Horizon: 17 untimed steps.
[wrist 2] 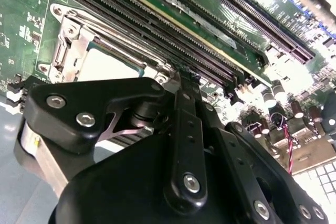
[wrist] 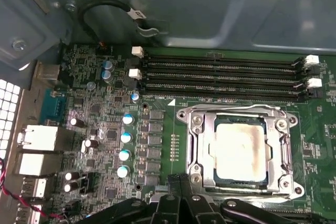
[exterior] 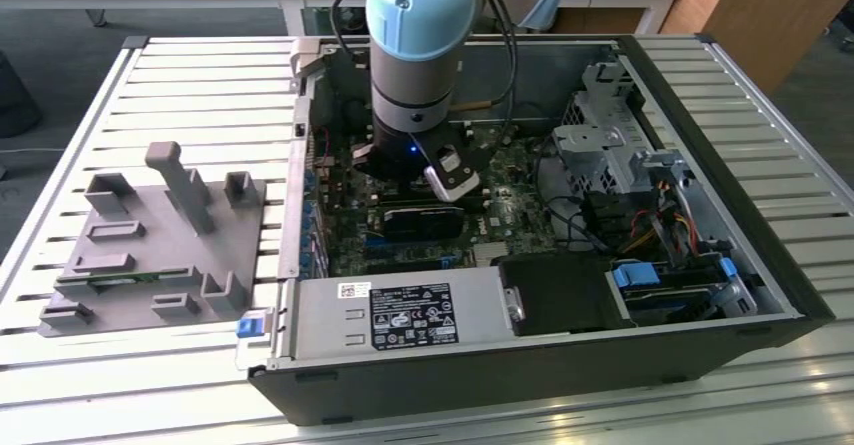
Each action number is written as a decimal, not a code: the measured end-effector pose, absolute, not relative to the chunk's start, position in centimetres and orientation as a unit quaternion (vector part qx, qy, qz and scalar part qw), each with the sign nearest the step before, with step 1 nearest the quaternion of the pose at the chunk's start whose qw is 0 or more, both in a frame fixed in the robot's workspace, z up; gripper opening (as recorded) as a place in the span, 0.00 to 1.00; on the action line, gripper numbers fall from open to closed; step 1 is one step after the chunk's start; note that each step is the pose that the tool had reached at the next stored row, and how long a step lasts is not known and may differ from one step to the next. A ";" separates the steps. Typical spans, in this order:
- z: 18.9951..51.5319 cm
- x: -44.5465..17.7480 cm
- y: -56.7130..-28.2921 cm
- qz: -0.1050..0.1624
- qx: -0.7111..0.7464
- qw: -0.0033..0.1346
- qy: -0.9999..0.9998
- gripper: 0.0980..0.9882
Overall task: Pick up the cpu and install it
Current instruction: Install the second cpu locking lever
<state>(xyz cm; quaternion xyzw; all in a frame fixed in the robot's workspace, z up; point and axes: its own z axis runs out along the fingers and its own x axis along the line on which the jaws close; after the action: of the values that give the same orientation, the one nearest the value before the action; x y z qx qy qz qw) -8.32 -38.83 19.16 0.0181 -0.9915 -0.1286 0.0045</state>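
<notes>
Slatted workbench (exterior: pixel 174 85), open computer case (exterior: pixel 747 295) | cpu (wrist: pixel 240 152) seated inside the metal-framed socket (wrist: pixel 195 145) | gripper (wrist: pixel 181 195) just beside socket, fingers shut on nothing | step: seating looks done; judged next: retention frame needs securing.

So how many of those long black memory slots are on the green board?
8 long black memory slots, four on each side of the metal-framed socket.

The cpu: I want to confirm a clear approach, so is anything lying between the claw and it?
Nothing visible does. The cpu sits bare-topped inside the socket frame, with the claw just beside that frame.
</notes>
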 end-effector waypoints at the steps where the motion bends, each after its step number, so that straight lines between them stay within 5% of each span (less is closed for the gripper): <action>1: 19.1 -8.3 -38.8 -0.129 0.018 0.005 -0.992 0.01; 17: 21.7 -8.6 -38.8 -0.129 0.018 0.005 -0.991 0.01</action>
<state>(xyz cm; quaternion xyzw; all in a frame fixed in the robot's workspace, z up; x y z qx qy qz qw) -8.57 -38.80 21.70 0.0181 -0.9914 -0.1294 0.0045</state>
